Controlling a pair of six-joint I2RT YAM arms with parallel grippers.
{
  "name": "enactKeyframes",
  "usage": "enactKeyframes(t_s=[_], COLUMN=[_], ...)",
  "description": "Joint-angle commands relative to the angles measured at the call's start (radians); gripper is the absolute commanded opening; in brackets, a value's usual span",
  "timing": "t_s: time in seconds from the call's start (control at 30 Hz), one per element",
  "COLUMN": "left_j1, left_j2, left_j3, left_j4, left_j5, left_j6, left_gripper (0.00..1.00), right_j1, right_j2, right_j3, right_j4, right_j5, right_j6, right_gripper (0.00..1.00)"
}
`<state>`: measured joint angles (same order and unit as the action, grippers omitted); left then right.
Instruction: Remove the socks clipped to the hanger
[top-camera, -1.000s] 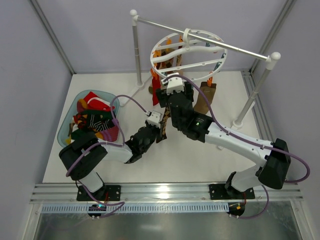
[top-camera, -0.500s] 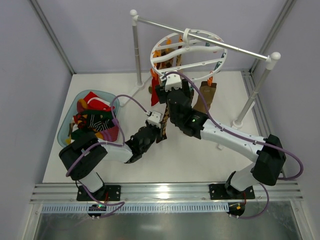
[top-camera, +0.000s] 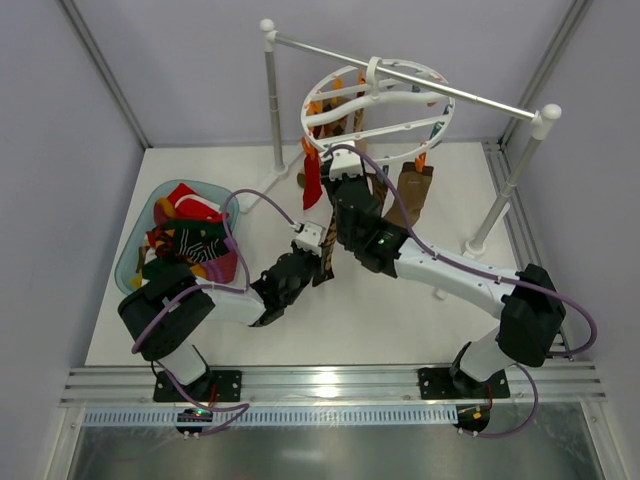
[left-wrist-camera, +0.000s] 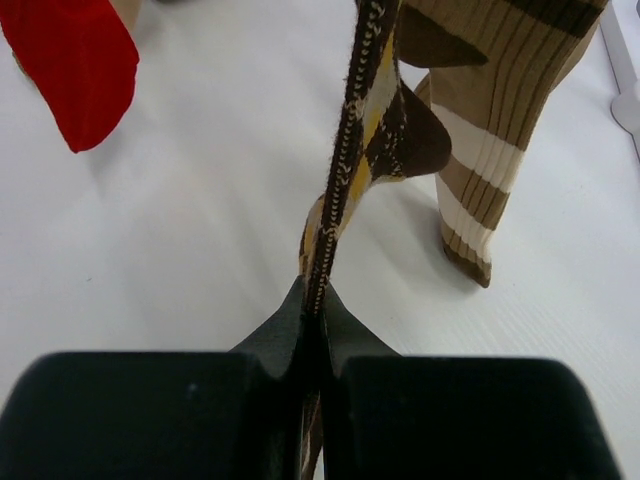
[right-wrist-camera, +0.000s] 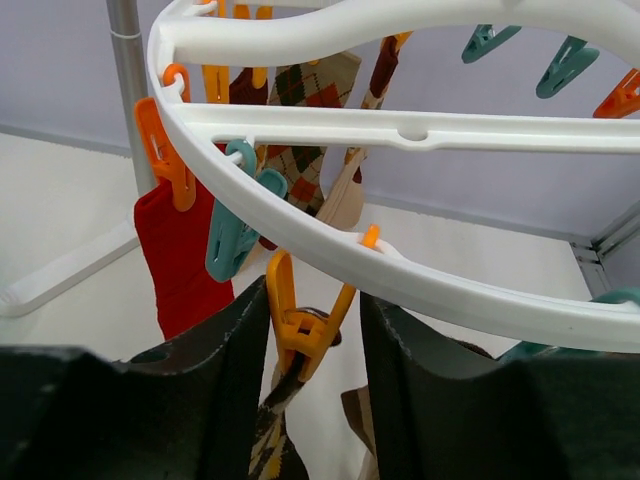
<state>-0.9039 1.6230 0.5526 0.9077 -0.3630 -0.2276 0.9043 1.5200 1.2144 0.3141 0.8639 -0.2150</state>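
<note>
The white ring hanger (top-camera: 440, 110) hangs from the rail with socks clipped round its rim. My left gripper (left-wrist-camera: 315, 300) is shut on the lower end of a brown-and-yellow argyle sock (left-wrist-camera: 350, 150), which runs taut up to the ring. My right gripper (right-wrist-camera: 313, 310) sits just under the rim. Its jaws stand apart on either side of the orange clip (right-wrist-camera: 305, 325) that pinches this sock's top (right-wrist-camera: 270, 430). The clip's arms are still spread. A red sock (right-wrist-camera: 185, 260) hangs to the left and a tan striped sock (left-wrist-camera: 500, 100) to the right.
A teal basket (top-camera: 135, 250) holding loose socks sits at the left of the table. The white rail stand has posts at the back (top-camera: 275, 100) and at the right (top-camera: 510, 180). A teal clip (right-wrist-camera: 232, 235) hangs empty beside the orange one.
My right gripper has moved level toward the ring's rim and its jaws have narrowed around the orange clip. The left arm has held still with the sock.
</note>
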Motion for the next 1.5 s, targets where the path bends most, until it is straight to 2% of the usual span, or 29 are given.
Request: enactKeyframes(t_s=[0.0,0.03,0.13,0.43,0.57,0.6,0.63,0.67,0.83,0.97,1.2,1.43,1.47], left_j1=[-0.001,-0.003,-0.003,-0.003,-0.001,-0.001,-0.001,-0.003,-0.003,0.008,0.189,0.333,0.399], left_j2=[-0.006,-0.006,-0.005,-0.003,-0.008,-0.009,-0.017,-0.018,-0.041,-0.060,-0.150,-0.300,-0.313], left_j3=[0.021,0.021,0.021,0.023,0.020,0.018,0.015,0.015,0.001,0.017,-0.029,-0.005,-0.005], left_j4=[0.022,0.022,0.020,0.013,0.010,0.010,0.008,0.004,-0.013,-0.070,-0.138,-0.300,-0.320], left_j5=[0.006,0.006,0.006,-0.007,-0.030,-0.034,-0.039,-0.048,-0.102,-0.148,-0.027,-0.108,-0.087], left_j6=[0.004,0.004,0.004,0.001,-0.001,-0.001,-0.001,-0.003,-0.016,-0.032,-0.180,-0.232,-0.249], left_gripper=[0.00,0.00,0.00,0.00,0.00,0.00,0.00,0.00,0.00,0.00,0.00,0.00,0.00], right_j1=[-0.018,-0.021,-0.025,-0.025,-0.025,-0.024,-0.025,-0.024,-0.024,-0.024,-0.024,-0.025,-0.025], right_j2=[0.017,0.025,0.032,0.037,0.028,0.026,0.022,0.019,-0.040,-0.128,-0.240,-0.333,-0.346], right_j3=[0.008,0.011,0.008,0.004,-0.003,-0.004,-0.006,-0.010,-0.104,-0.180,-0.272,-0.332,-0.343], right_j4=[0.092,0.092,0.106,0.123,0.108,0.102,0.094,0.085,0.085,0.073,0.062,0.048,0.052], right_j5=[0.030,0.029,0.035,0.037,0.041,0.043,0.046,0.047,0.038,-0.028,-0.074,-0.089,-0.089], right_j6=[-0.026,-0.026,-0.030,-0.038,-0.034,-0.031,-0.027,-0.023,0.025,0.066,0.080,0.080,0.081], right_gripper=[0.41,0.40,0.04,0.04,0.68,0.73,0.93,0.96,0.99,1.00,1.00,1.00,1.00])
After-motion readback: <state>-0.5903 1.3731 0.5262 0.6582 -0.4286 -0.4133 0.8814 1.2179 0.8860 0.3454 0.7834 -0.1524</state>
